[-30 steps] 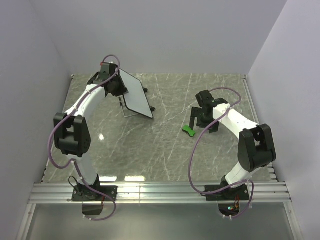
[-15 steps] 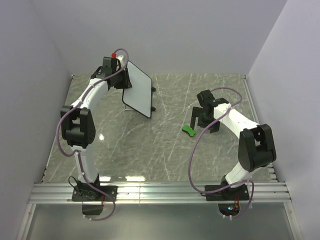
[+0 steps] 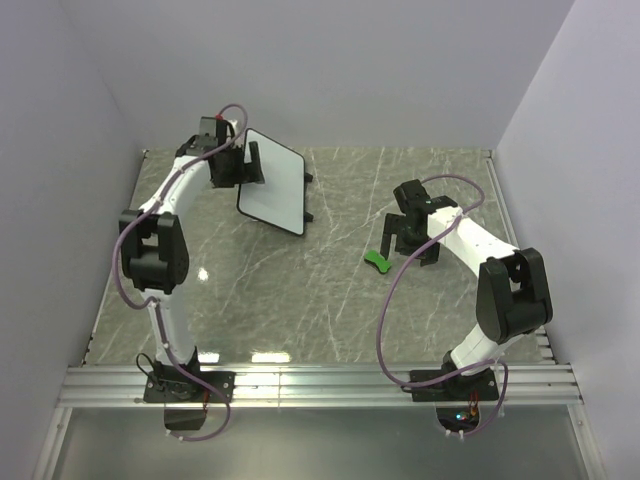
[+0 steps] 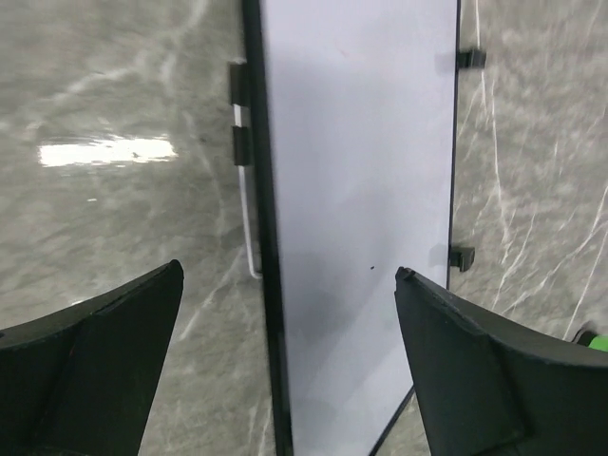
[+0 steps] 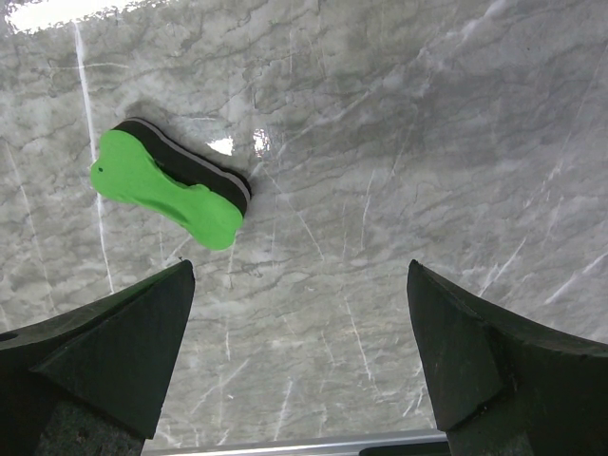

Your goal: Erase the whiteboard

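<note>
Top external view: two robot arms at a marble bench point(image 3: 300, 300), with the whiteboard point(image 3: 273, 185) standing at back left.
The left arm reaches far back, and the left fingers point(image 4: 95, 361) are spread wide around the board's near edge, gripping nothing. The board's face looks blank apart from a tiny speck, so the wiping seems done. Farther right, the green eraser point(image 3: 377, 261) lies loose on the bench. The right arm is bent at the elbow, and the right fingers point(image 5: 104, 342) hang wide open just beside the eraser.

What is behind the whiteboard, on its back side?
Only a thin wire support and black clips show past one edge of the whiteboard. The rest of its back is covered by the board itself.
</note>
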You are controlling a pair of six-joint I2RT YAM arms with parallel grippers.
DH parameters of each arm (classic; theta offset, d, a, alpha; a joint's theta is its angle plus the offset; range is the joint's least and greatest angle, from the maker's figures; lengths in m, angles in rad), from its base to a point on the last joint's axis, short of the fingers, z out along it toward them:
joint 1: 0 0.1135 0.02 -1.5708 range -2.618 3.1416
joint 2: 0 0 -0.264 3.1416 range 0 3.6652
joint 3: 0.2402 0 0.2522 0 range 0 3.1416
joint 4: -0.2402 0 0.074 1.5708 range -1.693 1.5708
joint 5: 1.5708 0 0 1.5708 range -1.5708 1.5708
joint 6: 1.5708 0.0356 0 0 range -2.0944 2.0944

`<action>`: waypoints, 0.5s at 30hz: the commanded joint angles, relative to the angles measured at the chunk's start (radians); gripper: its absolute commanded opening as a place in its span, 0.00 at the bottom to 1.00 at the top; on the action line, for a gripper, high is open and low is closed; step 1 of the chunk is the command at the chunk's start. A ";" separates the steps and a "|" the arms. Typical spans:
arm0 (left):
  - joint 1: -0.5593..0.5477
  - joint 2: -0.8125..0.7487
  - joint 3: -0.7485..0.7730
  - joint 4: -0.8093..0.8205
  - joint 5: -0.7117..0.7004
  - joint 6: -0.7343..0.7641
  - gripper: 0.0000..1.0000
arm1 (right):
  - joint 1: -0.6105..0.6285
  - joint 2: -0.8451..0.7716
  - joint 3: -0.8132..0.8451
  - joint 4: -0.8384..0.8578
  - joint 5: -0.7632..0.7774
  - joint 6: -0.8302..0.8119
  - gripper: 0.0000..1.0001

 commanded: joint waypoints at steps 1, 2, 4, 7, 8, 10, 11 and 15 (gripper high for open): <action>0.019 -0.125 0.057 0.005 -0.069 -0.048 0.99 | -0.008 -0.017 0.016 0.008 -0.002 0.011 1.00; 0.025 -0.158 0.054 0.008 -0.083 -0.057 0.99 | -0.006 -0.018 0.019 0.008 -0.002 0.013 1.00; 0.030 -0.201 0.019 0.014 -0.129 -0.100 0.99 | -0.006 -0.029 0.032 0.002 -0.004 0.017 1.00; 0.033 -0.312 -0.088 0.018 -0.214 -0.169 1.00 | -0.005 -0.053 0.119 -0.027 -0.030 0.025 1.00; 0.033 -0.384 -0.175 0.021 -0.222 -0.202 0.99 | -0.005 -0.058 0.148 -0.047 -0.045 0.025 1.00; 0.033 -0.464 -0.271 0.015 -0.219 -0.241 0.99 | -0.008 -0.060 0.269 -0.067 -0.131 0.023 1.00; 0.033 -0.545 -0.370 0.014 -0.213 -0.258 0.98 | -0.006 -0.061 0.315 -0.076 -0.178 0.022 1.00; 0.031 -0.747 -0.576 -0.003 -0.237 -0.353 0.98 | -0.008 -0.055 0.573 -0.085 -0.373 0.042 1.00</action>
